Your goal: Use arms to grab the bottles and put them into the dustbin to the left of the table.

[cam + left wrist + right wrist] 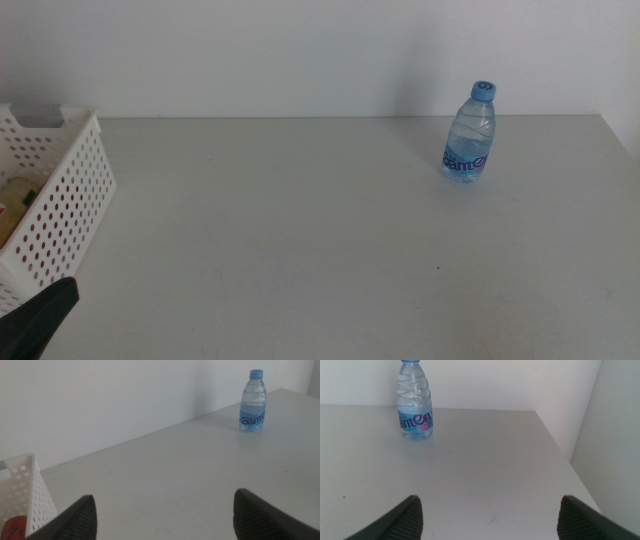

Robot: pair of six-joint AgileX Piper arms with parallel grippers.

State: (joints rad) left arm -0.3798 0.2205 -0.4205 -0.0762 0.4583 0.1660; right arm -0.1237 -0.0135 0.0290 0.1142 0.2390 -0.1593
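With both the left tool (162,515) and right tool (487,517) spread and empty, only the water bottle (471,133) stands upright on the tabletop (320,240), so it likely needs grabbing next, then carrying to the dustbin (62,205).

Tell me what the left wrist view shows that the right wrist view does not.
Only the left wrist view shows the dustbin with something red behind its perforated wall, plus the open left hand. Only the right wrist view shows the open right hand. Both show the water bottle standing upright on the table, with nothing held.
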